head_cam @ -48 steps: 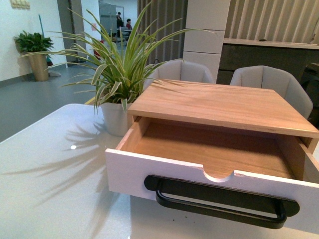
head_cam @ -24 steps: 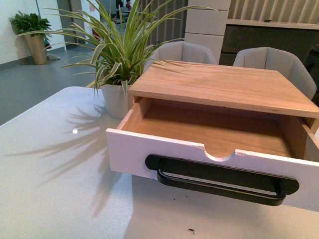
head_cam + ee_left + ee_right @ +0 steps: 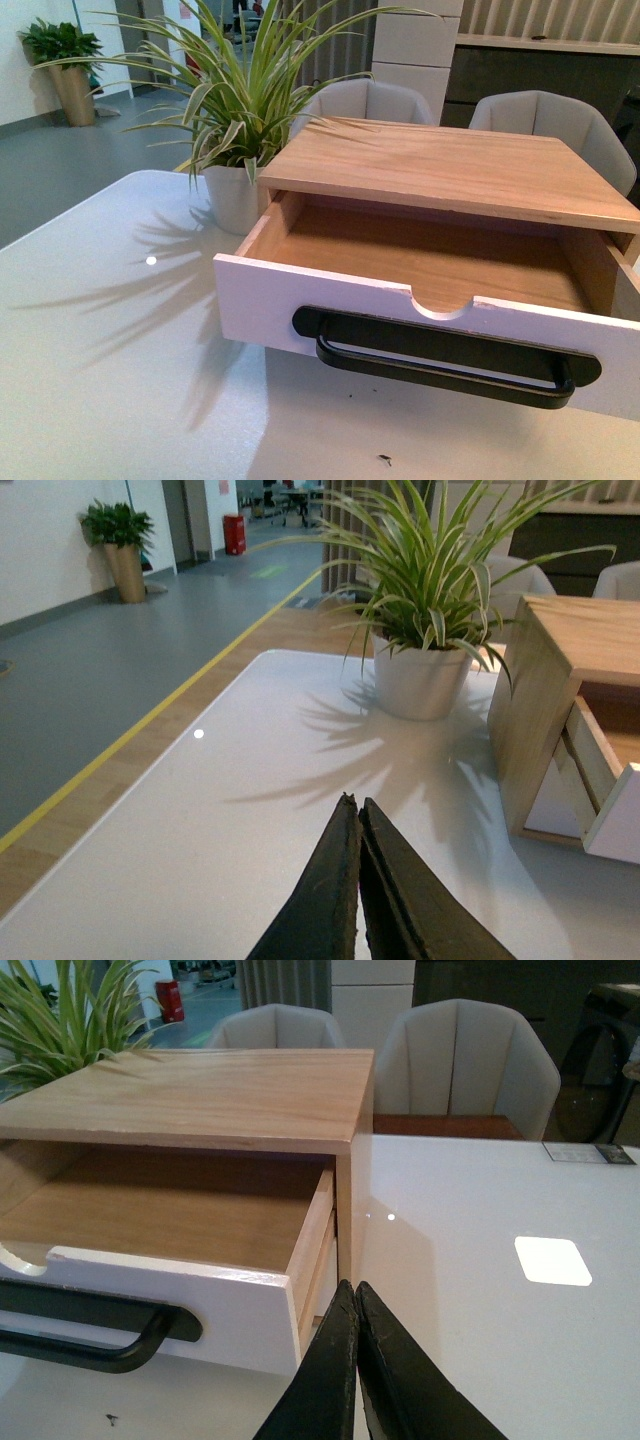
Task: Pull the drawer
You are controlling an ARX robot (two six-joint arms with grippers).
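Standing open, the drawer [image 3: 420, 300] looks light and rigid; its black handle [image 3: 445, 358] suits gripping, beside the closed, empty right end effector [image 3: 352, 1295]; left end effector [image 3: 352, 808] likewise closed.

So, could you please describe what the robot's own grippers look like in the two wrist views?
Only the fingertips show. The left gripper has two matte black fingers, wedge-shaped and tapering to a narrow tip, with a slightly rough, rubbery-looking surface. The right gripper looks the same: two black tapered fingers. No cables, markings or arm links are visible in any view.
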